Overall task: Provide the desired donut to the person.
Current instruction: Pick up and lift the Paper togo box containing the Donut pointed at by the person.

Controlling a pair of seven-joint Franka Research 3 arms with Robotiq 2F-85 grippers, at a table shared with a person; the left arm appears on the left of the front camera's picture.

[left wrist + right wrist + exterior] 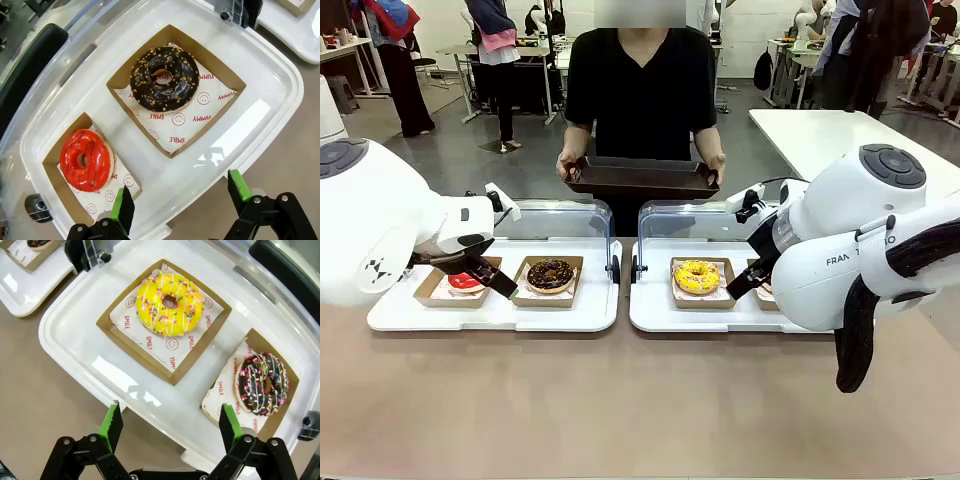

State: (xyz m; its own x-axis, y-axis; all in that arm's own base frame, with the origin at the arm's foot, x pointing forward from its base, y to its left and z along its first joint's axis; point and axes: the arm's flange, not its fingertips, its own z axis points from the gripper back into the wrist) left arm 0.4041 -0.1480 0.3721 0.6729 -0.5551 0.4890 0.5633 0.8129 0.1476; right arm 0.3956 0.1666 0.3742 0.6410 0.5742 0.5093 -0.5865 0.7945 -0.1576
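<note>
Red donut (85, 160) lies close by the left gripper (180, 192), fingers spread wide, chocolate donut (164, 78) beside it. Right gripper (170, 421), equally wide, hovers near the yellow donut (170, 304). Behind the donuts, the person (640, 90) holds a dark tray (640, 182).

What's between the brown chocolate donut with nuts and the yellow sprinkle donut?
Front view: between the chocolate donut and yellow donut lie two white tray rims, two black lid clips and a strip of brown table.

floor (450, 160) grey | white table (830, 135) at right | brown tabletop (570, 400) in front
</note>
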